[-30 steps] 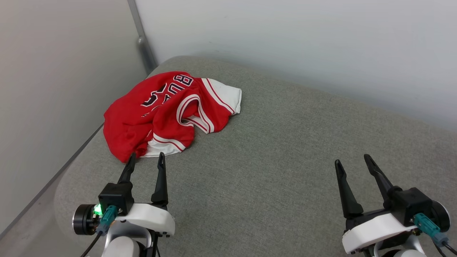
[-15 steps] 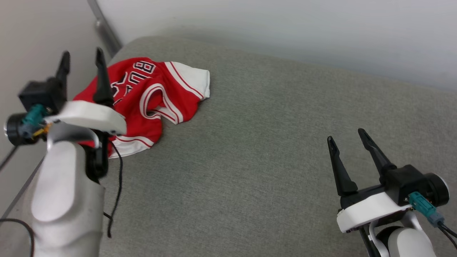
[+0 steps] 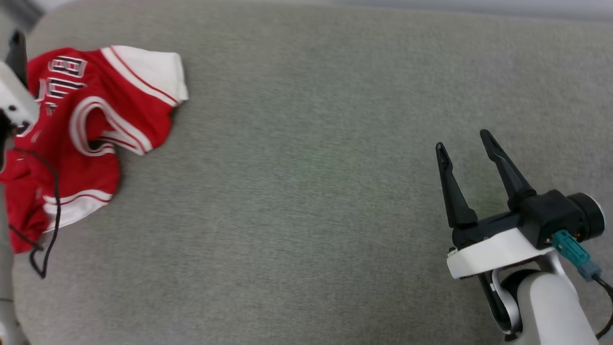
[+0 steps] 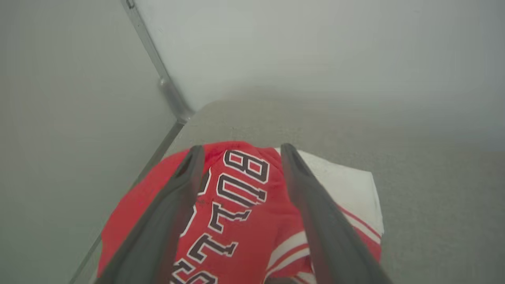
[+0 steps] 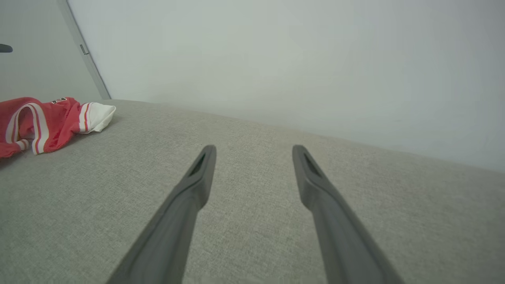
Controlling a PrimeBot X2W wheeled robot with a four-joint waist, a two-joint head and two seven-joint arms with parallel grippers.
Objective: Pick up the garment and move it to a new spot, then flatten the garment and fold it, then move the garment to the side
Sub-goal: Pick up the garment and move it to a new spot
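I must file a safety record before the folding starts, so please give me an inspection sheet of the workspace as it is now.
Surface: grey fabric cushion, mostly bare.
Job's things: red shirt crumpled near the left corner, one white sleeve spread out, not yet flattened.
Clutter: nothing seen.
Claws: left claw open, pointing over the shirt's lettering, contact unclear; right claw open, empty, over bare cushion, apart from the shirt.
Cables: black cable hangs across the shirt; teal plug at the right wrist.
Surroundings: pale wall; metal strip in the corner.
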